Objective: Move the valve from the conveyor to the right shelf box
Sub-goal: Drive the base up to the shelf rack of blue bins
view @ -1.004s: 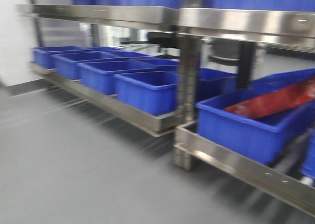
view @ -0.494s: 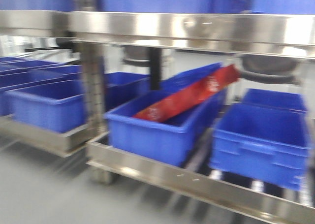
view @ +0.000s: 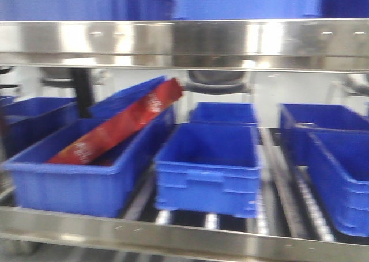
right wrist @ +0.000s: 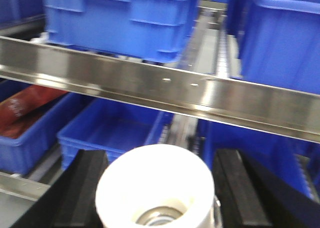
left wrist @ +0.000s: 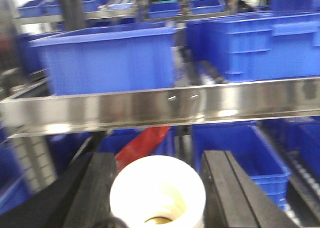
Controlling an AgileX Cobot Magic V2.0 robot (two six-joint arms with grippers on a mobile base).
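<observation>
Stainless-steel shelving (view: 184, 43) fills the front view, its bright upper rail running straight across, with more blue bins above and grey floor only just showing at the lower left corner. On the tier below sit several open blue boxes on roller tracks (view: 275, 175): a left box (view: 69, 187) with a long red packet (view: 115, 129) leaning across it, a middle box (view: 207, 170) that looks bare inside, and further boxes at the right (view: 340, 181). All of this is softly blurred, so small details cannot be told. The conveyor is in none of the views. The left gripper (left wrist: 159, 178) has its black fingers pressed against the sides of a white valve (left wrist: 155, 198), a round white body with a brassy bore. The right gripper (right wrist: 160, 173) pinches a second valve (right wrist: 155, 193) the same way. Both are held up level with the shelf rail, short of any box. By my reading the pick-up is done and the carry is nearly over. What is left is reaching past the rail into a right-hand box and letting go.
</observation>
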